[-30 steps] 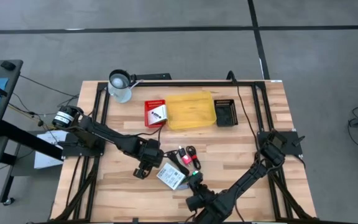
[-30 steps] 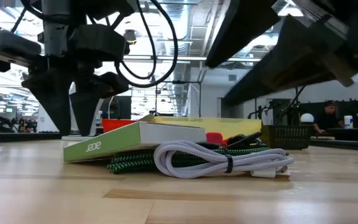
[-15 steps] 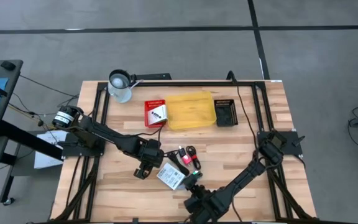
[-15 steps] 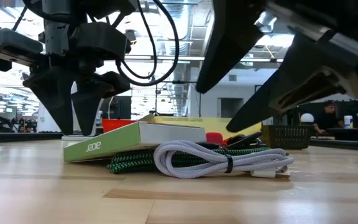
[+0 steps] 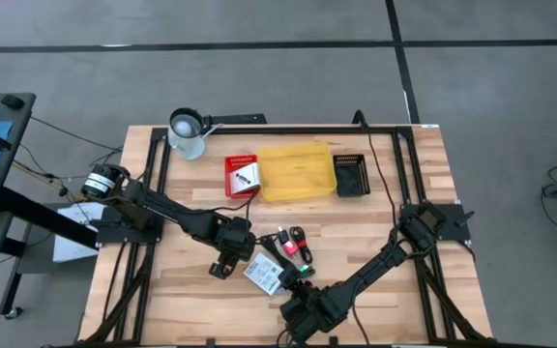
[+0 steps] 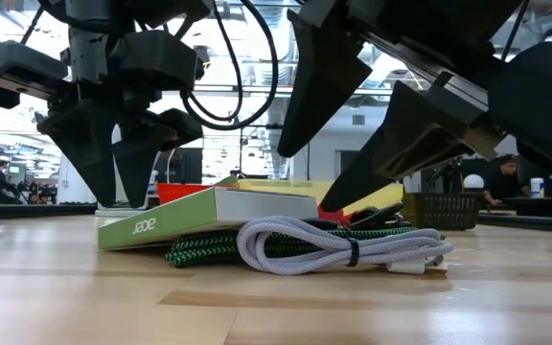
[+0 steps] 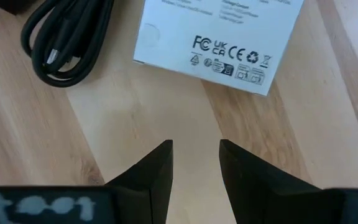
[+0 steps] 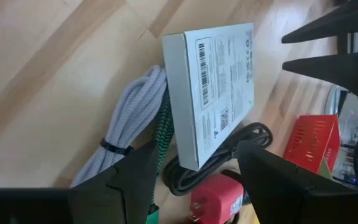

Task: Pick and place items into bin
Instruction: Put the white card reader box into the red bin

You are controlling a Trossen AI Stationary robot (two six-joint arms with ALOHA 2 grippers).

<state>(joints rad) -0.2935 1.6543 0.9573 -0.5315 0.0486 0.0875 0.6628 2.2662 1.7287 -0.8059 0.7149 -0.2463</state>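
Observation:
The items lie in a pile on the table's near middle: a white box (image 5: 265, 275) with a green side (image 6: 209, 215), a pale braided cord (image 6: 343, 247), a green-black cord (image 6: 209, 252), a black cord (image 7: 67, 37) and red pieces (image 5: 288, 242). My left gripper (image 5: 222, 267) hovers open just left of the box, fingers pointing down (image 7: 196, 155). My right gripper (image 5: 292, 293) is open and comes in from the near side, slanting down over the pile (image 8: 197, 168); the box (image 8: 213, 81) and cords lie ahead of its fingers. Neither gripper touches anything.
A yellow bin (image 5: 298, 172) stands toward the far edge, between a red basket (image 5: 241, 176) and a black basket (image 5: 351, 175). A metal cup (image 5: 188, 133) sits at the far left corner. Bare wood shows left and right of the pile. People show far off in the room.
My right gripper has moved toward the table's left, closing in on the pile from the near side, and in the low view its open fingers have come down over the cords. The pile has not moved.

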